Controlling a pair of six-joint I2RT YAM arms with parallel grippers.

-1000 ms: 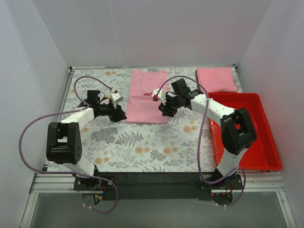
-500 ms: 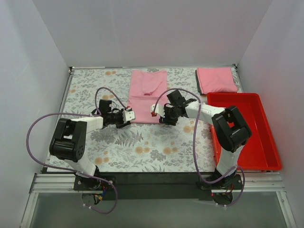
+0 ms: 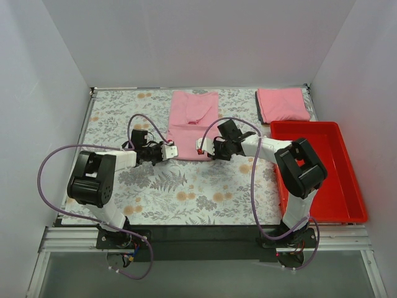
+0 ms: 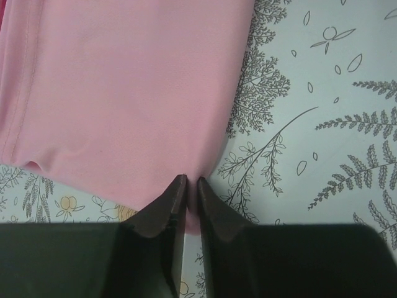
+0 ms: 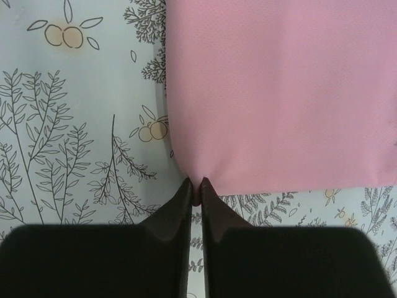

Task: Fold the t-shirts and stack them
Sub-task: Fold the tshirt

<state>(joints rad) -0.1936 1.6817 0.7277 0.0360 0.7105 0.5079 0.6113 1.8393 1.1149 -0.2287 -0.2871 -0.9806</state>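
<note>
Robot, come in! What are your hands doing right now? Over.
Left gripper shut on pink t-shirt, near-left corner. Right gripper shut on its near-right corner. Shirt lying on table. Nothing in the way.

The pink t-shirt (image 4: 124, 93) is seen as matt, finely knitted cloth with a stitched hem; the folded t-shirt (image 3: 282, 103) looks alike. The counter (image 3: 205, 186) is covered by a smooth, matt, leaf-printed sheet. The tray (image 3: 341, 186) is seen as red, slightly glossy plastic. Dark, matt, smooth fingers are shown on the left end effector (image 4: 192, 181) and the right end effector (image 5: 195, 184)
</note>
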